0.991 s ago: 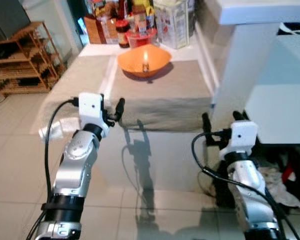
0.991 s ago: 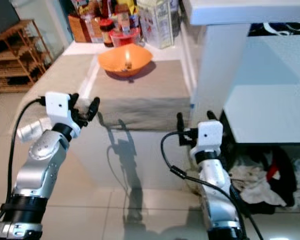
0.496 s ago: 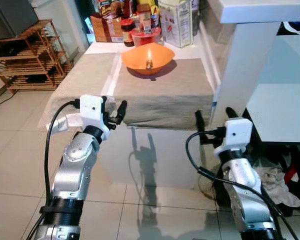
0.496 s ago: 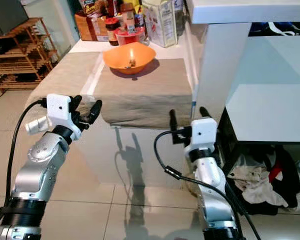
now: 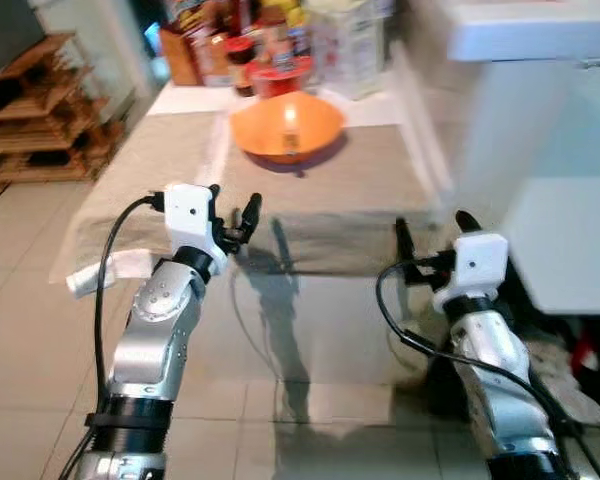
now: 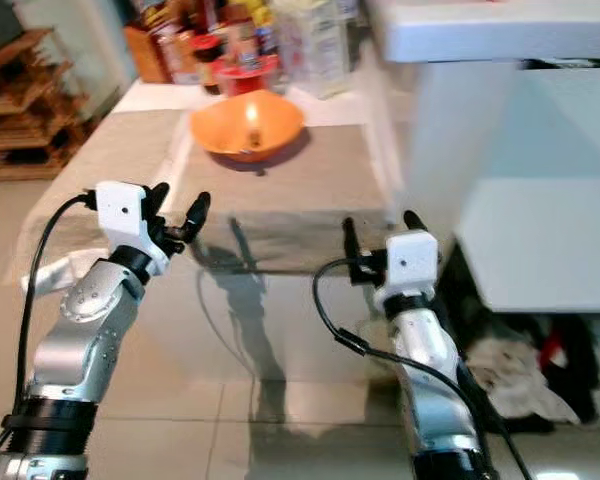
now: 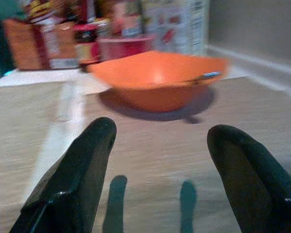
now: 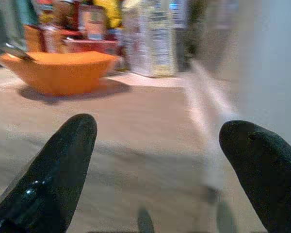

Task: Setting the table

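Observation:
An orange bowl [image 5: 286, 126] with a utensil inside stands on a beige placemat [image 5: 325, 190] on the table. In the left wrist view the bowl [image 7: 157, 79] lies straight ahead beyond the fingers. My left gripper [image 5: 232, 215] is open at the mat's near left corner, holding nothing. At the mat's near right edge my right gripper [image 5: 430, 232] is open and empty. The right wrist view shows the bowl [image 8: 60, 70] ahead and off to one side.
Jars, a red container and boxes [image 5: 270, 45] crowd the table's far end. A second beige mat [image 5: 145, 165] lies to the left. A white counter [image 5: 540, 120] rises on the right. Wooden shelves [image 5: 30, 120] stand far left. Laundry lies on the floor at lower right.
The camera has shifted and the picture is blurred. Both grippers have come closer to the table's near edge, still open and empty.

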Controlling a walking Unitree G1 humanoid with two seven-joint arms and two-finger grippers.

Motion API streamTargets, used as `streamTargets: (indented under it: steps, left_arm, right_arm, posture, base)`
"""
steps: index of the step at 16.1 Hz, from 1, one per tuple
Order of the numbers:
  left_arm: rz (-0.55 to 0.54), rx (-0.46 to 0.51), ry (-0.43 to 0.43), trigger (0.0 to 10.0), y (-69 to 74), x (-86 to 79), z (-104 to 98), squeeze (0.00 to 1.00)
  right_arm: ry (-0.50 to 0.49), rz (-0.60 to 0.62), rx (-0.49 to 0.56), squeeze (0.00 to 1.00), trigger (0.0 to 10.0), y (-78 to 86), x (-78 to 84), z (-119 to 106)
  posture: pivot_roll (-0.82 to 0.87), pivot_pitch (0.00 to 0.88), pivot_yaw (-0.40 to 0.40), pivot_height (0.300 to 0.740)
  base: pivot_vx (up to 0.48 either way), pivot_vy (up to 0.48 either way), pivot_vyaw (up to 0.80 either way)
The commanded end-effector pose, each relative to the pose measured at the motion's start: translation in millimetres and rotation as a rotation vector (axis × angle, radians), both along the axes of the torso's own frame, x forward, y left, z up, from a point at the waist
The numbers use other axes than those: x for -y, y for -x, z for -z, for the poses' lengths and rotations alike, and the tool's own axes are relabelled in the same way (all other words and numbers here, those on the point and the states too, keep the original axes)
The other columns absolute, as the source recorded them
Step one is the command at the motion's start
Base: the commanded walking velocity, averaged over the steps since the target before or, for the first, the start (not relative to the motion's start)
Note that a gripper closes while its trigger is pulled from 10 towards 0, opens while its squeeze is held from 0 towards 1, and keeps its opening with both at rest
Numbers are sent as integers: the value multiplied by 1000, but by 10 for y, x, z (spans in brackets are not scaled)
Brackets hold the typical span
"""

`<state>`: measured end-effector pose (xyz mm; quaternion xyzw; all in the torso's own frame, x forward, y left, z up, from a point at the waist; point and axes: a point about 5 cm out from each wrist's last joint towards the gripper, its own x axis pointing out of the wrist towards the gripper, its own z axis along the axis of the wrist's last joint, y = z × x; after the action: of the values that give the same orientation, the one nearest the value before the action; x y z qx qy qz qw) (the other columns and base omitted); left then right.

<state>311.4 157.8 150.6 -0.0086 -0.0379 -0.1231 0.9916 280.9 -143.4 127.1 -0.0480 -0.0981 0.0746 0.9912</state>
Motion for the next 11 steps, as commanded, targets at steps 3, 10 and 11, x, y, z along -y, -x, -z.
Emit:
streamTargets:
  steps: [3, 10, 11]
  left_arm:
    - [-5, 16, -9, 10000, -29, 14, -54, 0]
    - [-87, 10, -28, 10000, -71, -41, -55, 0]
    - [-77, 20, -52, 10000, -86, -36, -82, 0]
  right_arm:
    - [10, -17, -25, 0, 10000, -5, -1, 63]
    - [-53, -109, -66, 0, 10000, 21, -131, 94]
    - [-48, -130, -54, 0, 10000, 16, -166, 56]
  posture:
    - [-123, 0, 100, 740]
    - [-130, 0, 103, 740]
    - [-129, 0, 103, 740]
  base:
    - [411, 104, 0]
    - [0, 0, 0]
    - [0, 0, 0]
